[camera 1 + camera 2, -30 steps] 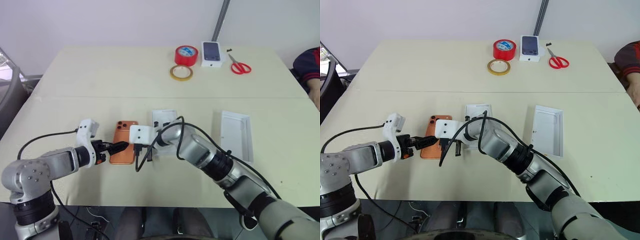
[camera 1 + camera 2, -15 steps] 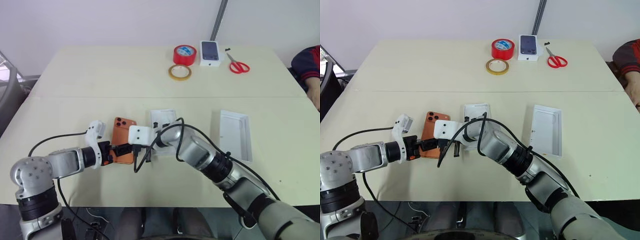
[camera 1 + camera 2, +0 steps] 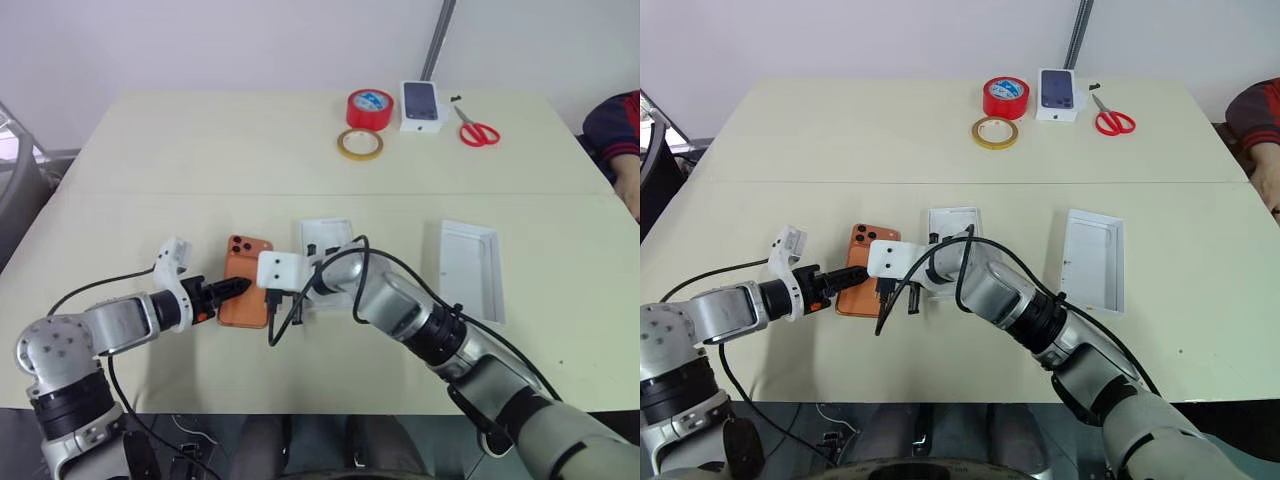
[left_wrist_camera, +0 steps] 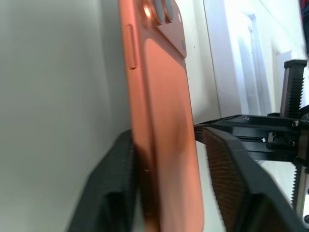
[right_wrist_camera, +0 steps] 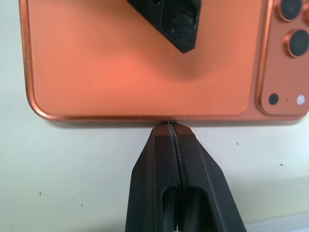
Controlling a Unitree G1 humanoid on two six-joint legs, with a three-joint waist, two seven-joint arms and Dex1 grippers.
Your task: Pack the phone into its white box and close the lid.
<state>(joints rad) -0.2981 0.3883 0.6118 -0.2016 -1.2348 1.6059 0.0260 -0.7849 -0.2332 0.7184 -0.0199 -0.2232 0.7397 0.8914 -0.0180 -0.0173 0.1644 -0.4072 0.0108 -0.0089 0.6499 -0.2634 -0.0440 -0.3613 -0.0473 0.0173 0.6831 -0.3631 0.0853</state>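
The orange phone lies face down on the table, camera lenses at its far end. My left gripper comes in from the left and is closing on the phone's near left edge: one finger lies on its back, the other sits under the edge. My right gripper is shut, its tips pressed against the phone's right long edge. One white box half lies just right of the phone, partly under my right arm. Another half, with a raised rim, lies farther right.
At the table's far side stand a red tape roll, a yellow tape ring, a white box printed with a dark phone and red-handled scissors. A person's sleeve shows at the right edge.
My left wrist has rolled and its fingers have narrowed from wide open onto the phone's edge. The right gripper has stayed shut against the phone.
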